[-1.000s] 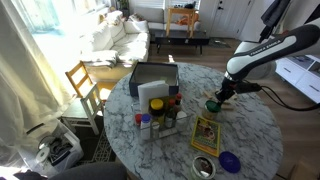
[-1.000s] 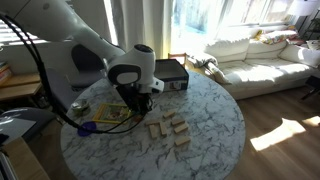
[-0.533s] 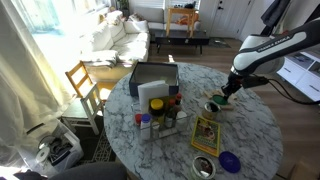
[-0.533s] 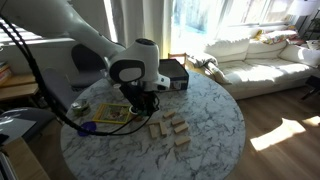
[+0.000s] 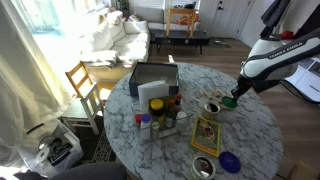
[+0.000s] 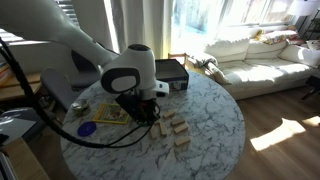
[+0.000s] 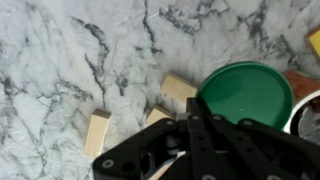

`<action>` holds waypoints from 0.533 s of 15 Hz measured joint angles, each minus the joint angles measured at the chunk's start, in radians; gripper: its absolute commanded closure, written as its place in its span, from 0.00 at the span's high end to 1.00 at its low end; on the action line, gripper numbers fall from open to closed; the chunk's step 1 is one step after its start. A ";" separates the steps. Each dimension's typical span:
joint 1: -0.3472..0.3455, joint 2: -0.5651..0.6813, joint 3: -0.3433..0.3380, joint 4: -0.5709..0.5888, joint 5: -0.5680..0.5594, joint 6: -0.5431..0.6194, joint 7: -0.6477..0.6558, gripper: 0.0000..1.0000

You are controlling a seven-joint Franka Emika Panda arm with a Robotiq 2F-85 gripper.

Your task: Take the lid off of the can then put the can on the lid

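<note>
My gripper (image 5: 233,97) is shut on the green lid (image 5: 229,102) and holds it just above the marble table (image 5: 250,135), a little to the side of the can. The can (image 5: 211,106) stands open on the table, with a tan side, a silvery rim and a dark inside. In the wrist view the lid (image 7: 250,92) is pinched at its edge by my black fingers (image 7: 195,125). A curved silvery rim at the right edge (image 7: 306,115) may be the can. In an exterior view my arm (image 6: 130,80) hides both the lid and the can.
A black box (image 5: 152,78), spice bottles (image 5: 160,118), a yellow-green book (image 5: 206,135), a blue-purple disc (image 5: 229,160) and a flat round tin (image 5: 203,167) are on the table. Wooden blocks (image 6: 172,128) lie beside my gripper and also show in the wrist view (image 7: 178,88). A wooden chair (image 5: 85,85) stands by the table.
My gripper has lifted the green lid off the can and carried it sideways, away from the can. The can stays in place, now open.
</note>
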 measured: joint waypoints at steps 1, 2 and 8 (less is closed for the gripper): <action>0.000 -0.001 0.003 -0.021 -0.001 0.008 -0.019 0.00; 0.002 -0.002 0.006 -0.041 -0.007 0.014 -0.031 0.00; 0.018 0.000 0.017 -0.131 -0.055 0.070 -0.038 0.27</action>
